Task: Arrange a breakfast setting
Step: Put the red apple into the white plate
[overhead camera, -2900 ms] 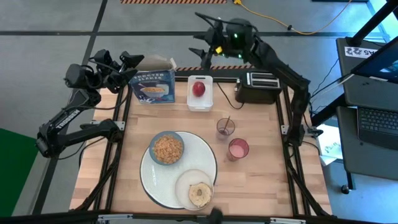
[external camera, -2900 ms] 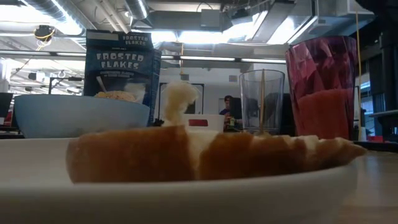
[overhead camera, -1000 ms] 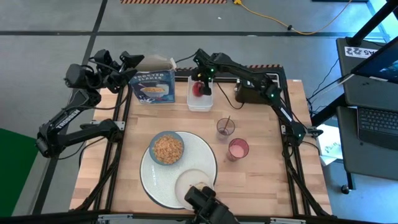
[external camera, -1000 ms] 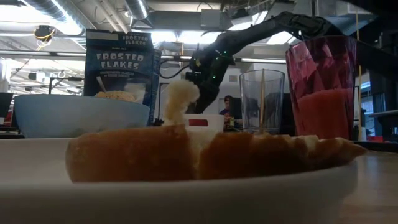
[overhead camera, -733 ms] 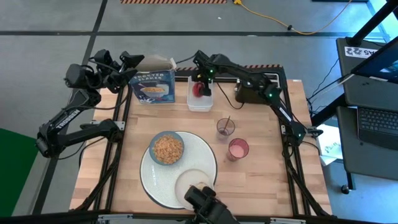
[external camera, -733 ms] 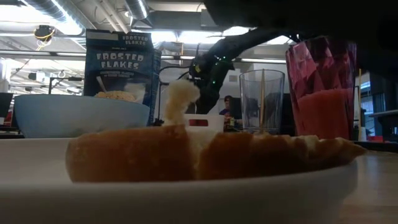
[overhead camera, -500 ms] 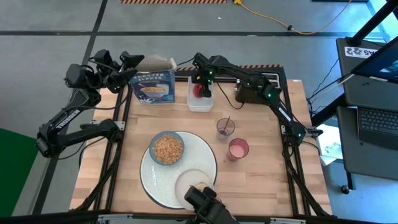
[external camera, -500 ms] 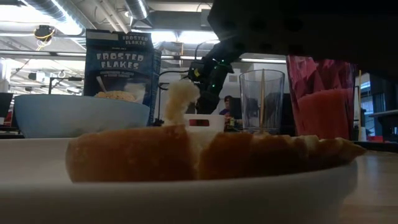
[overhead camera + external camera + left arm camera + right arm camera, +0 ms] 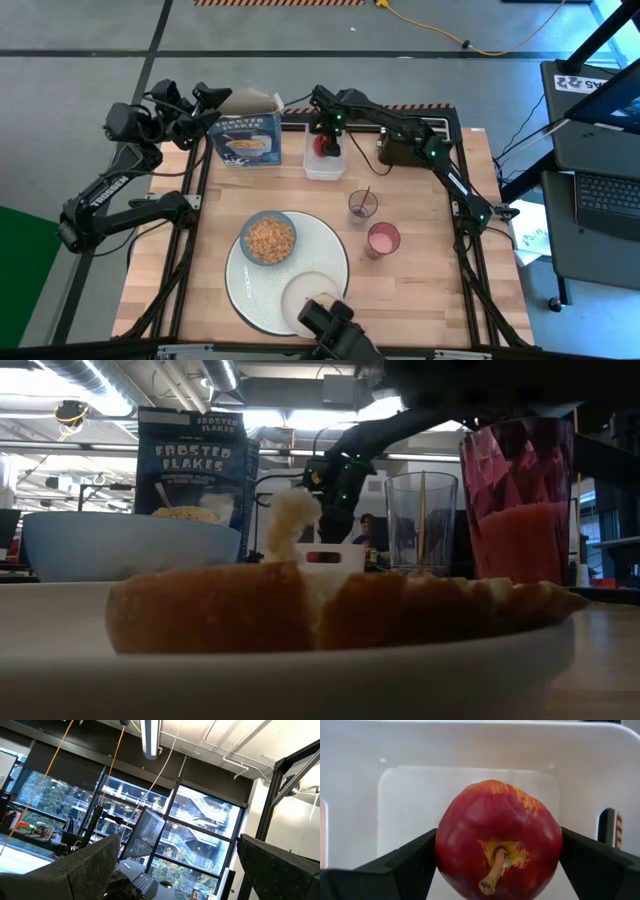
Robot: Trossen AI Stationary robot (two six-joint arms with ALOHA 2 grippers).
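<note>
Red apple (image 9: pixel 498 839) in the white tray (image 9: pixel 324 163) at the table's far edge now sits between the descended right gripper (image 9: pixel 325 143) fingers, spread and not yet pinching.

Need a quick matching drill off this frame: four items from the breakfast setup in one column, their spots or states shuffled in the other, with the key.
Things:
1. red apple
2. small blue bowl
3. wooden spoon
4. toasted bread round

Places or states:
A. standing in the clear tinted cup
B. in the white tray, between the right gripper fingers
C. on the small cream plate at the table's near edge
D. on the big round white plate, filled with cereal

Pairs: 1-B, 2-D, 3-A, 4-C
</note>
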